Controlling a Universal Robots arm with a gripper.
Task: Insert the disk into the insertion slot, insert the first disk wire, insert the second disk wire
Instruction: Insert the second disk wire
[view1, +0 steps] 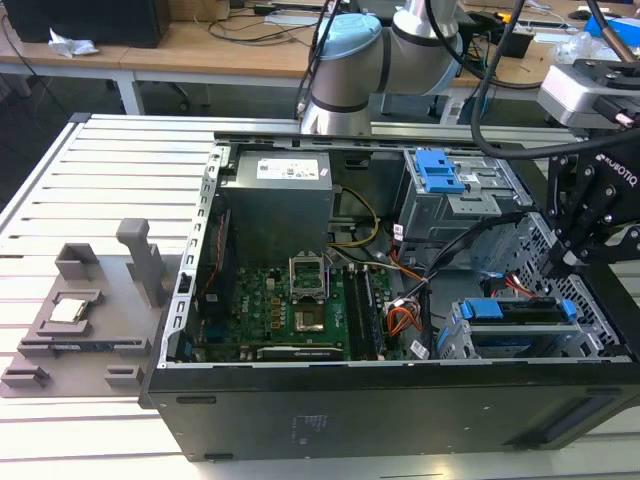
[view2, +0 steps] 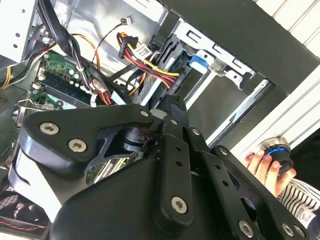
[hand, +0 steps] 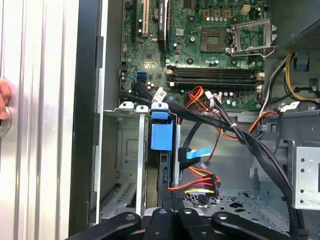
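The disk (view1: 515, 312) in its blue carrier (hand: 161, 136) sits inside the insertion slot (view1: 455, 342), a silver metal cage at the exterior view's right end of the open computer case. A blue flat wire (hand: 198, 152) runs to the disk's rear edge. A red, yellow and black wire bundle (hand: 192, 186) also reaches that edge. My black gripper (view1: 572, 255) hangs just behind the cage. In both wrist views its fingers (view2: 172, 150) are drawn together, clear of a black plug of the bundle (view2: 172, 97). The gripper (hand: 172, 212) points at the disk's rear.
The green motherboard (view1: 300, 300) and power supply (view1: 280, 200) fill the case's middle and rear. A taller grey bay with a blue latch (view1: 445, 180) stands behind the cage. A grey fixture block (view1: 90, 310) lies outside. A person's hand (view2: 265, 165) rests on a knob.
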